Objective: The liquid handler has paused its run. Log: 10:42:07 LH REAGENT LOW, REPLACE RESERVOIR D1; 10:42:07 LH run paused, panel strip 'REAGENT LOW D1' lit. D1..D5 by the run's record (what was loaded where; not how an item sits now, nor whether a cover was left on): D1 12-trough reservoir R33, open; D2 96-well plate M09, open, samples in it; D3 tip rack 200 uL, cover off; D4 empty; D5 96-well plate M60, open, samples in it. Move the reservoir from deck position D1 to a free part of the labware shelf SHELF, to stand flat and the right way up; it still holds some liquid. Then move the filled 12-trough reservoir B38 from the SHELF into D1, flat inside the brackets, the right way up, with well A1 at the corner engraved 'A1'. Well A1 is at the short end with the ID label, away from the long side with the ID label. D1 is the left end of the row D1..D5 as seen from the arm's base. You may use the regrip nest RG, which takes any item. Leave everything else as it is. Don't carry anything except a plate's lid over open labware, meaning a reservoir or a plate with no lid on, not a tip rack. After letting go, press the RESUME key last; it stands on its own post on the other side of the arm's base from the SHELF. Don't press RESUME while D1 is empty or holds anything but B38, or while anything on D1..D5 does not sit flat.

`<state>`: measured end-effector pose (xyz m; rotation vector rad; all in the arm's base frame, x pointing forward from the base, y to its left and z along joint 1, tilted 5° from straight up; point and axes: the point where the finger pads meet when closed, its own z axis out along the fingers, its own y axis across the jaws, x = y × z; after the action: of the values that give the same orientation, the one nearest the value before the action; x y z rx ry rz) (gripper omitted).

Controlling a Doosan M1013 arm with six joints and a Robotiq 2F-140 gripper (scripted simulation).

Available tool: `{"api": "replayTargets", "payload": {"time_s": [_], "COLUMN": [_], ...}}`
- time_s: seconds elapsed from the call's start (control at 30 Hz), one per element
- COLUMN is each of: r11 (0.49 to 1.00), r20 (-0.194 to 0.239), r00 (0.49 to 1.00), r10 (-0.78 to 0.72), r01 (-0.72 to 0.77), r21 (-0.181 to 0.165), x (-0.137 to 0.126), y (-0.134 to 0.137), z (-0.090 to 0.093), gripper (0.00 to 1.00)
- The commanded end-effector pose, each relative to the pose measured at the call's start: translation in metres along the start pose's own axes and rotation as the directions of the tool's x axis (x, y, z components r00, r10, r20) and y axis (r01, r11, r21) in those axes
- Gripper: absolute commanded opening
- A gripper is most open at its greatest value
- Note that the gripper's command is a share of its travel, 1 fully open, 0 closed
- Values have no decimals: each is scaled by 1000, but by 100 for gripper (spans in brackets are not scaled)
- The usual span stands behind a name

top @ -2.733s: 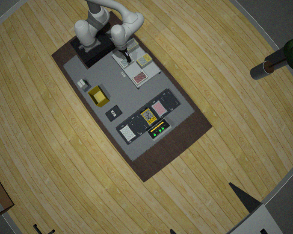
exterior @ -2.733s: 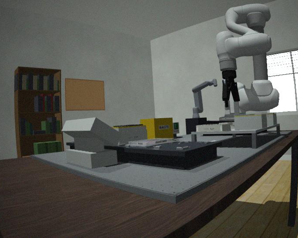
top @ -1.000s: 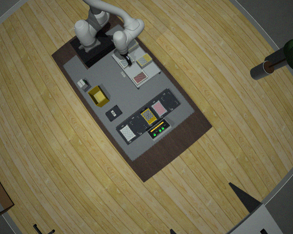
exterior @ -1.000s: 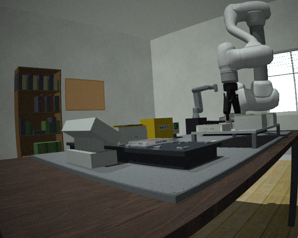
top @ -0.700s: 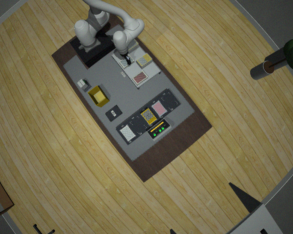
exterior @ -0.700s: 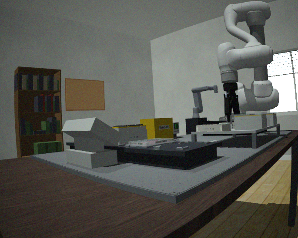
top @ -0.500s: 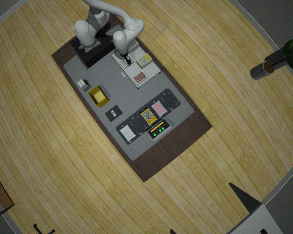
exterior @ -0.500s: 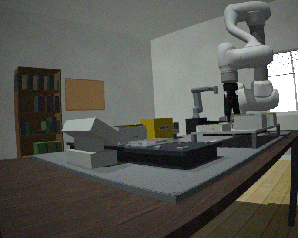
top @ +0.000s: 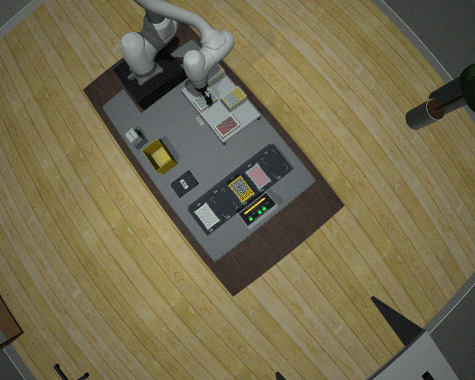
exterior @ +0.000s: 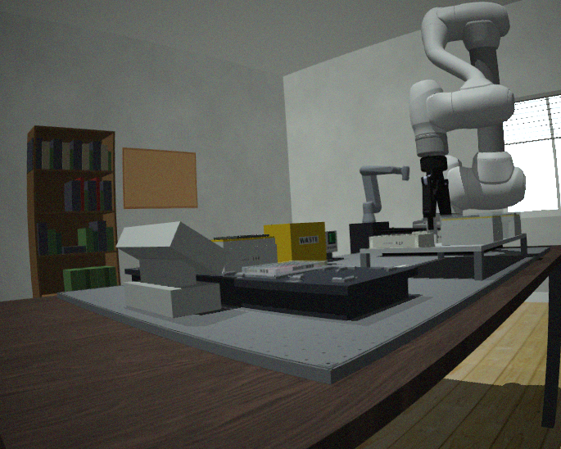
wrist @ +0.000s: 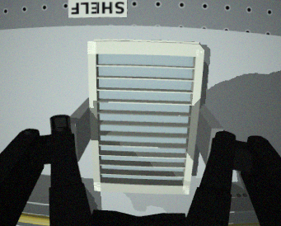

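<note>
A white 12-trough reservoir (wrist: 144, 113) with pale blue liquid in its troughs stands flat on the grey SHELF (top: 221, 104), at the end nearest the arm's base. It also shows in the overhead view (top: 201, 102) and the side view (exterior: 405, 240). I cannot read its ID label. My gripper (wrist: 143, 114) (top: 206, 98) points straight down over it and is shut on its two long sides. Deck position D1 (top: 276, 161), at the far right end of the black deck, shows bare brackets.
The shelf also holds a yellow tip rack (top: 233, 97) and a red plate (top: 227, 124). The deck holds a pink plate (top: 256, 175), a yellow tip rack (top: 241, 188) and a white plate (top: 206, 214). The yellow waste bin (top: 159, 155), regrip nest (top: 186, 182) and key post (top: 134, 136) stand left.
</note>
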<state>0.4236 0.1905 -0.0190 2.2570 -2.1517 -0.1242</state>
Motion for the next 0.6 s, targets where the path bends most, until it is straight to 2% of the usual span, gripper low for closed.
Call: {"api": "replayTargets", "payload": {"time_s": [0.0,0.23,0.57], "r11": [1000,1000,1000], "r20": [0,0,0], "r00": [1000,1000,1000], "r10": [0,0,0], "r01": [0,0,0], "r21": [-1,-1,-1], "x": [0,0,0], "y": [0,0,0], "z": [0,0,-16], "gripper": [0,0,0]}}
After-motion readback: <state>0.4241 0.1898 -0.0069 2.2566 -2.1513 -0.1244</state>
